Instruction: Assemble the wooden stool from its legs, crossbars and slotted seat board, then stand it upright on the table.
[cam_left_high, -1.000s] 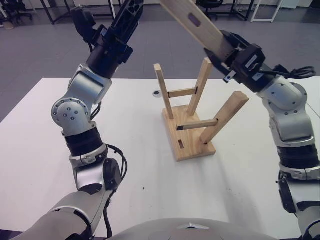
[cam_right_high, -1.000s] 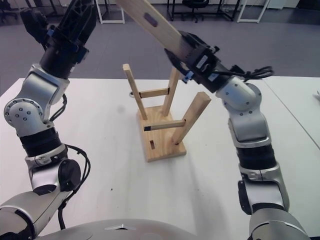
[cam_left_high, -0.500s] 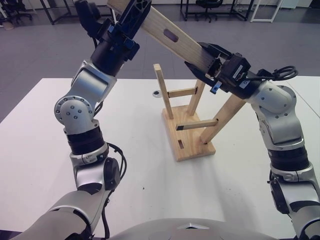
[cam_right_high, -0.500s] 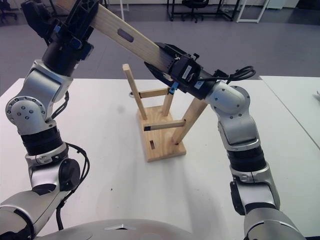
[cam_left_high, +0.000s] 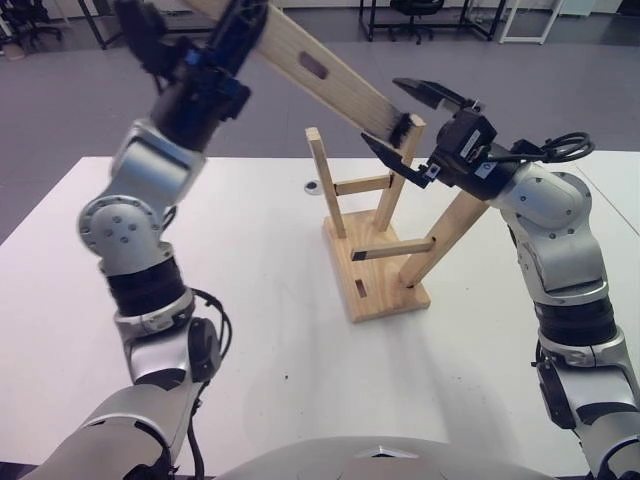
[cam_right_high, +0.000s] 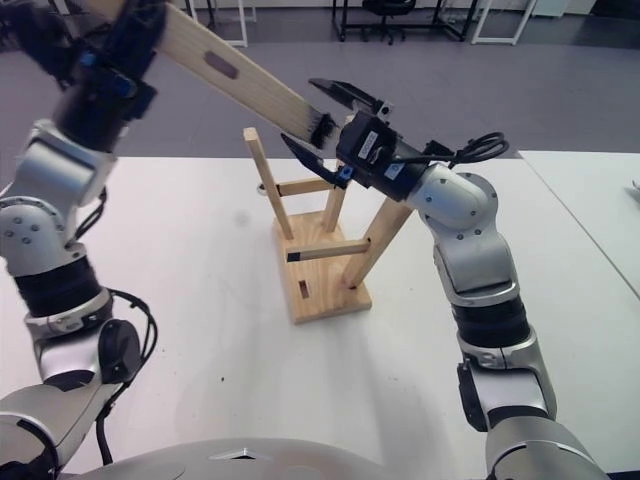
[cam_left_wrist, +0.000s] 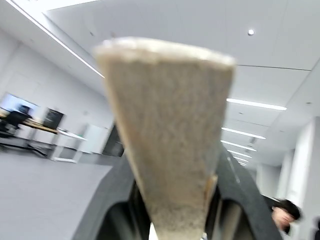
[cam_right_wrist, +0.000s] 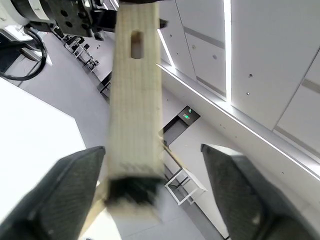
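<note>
The slotted wooden leg (cam_left_high: 320, 70) slants through the air from upper left down to the right. My left gripper (cam_left_high: 236, 24) is shut on its upper end, and the leg's end grain (cam_left_wrist: 167, 125) shows between dark fingers in the left wrist view. My right gripper (cam_left_high: 405, 122) is open around the leg's lower end (cam_right_wrist: 135, 100), its fingers (cam_right_wrist: 65, 195) spread clear on both sides. Below, the seat board (cam_left_high: 378, 292) lies flat on the table with three legs up, such as the left one (cam_left_high: 328, 180), and two crossbars (cam_left_high: 395, 248).
The white table (cam_left_high: 230, 300) has free room left of and in front of the stool. A small round hole (cam_left_high: 313, 186) lies just behind the seat board. The table's far edge borders grey floor with desk frames and chairs.
My right gripper has opened and let go of the leg's lower end. The left arm has moved slightly to the left, drawing the leg with it.
</note>
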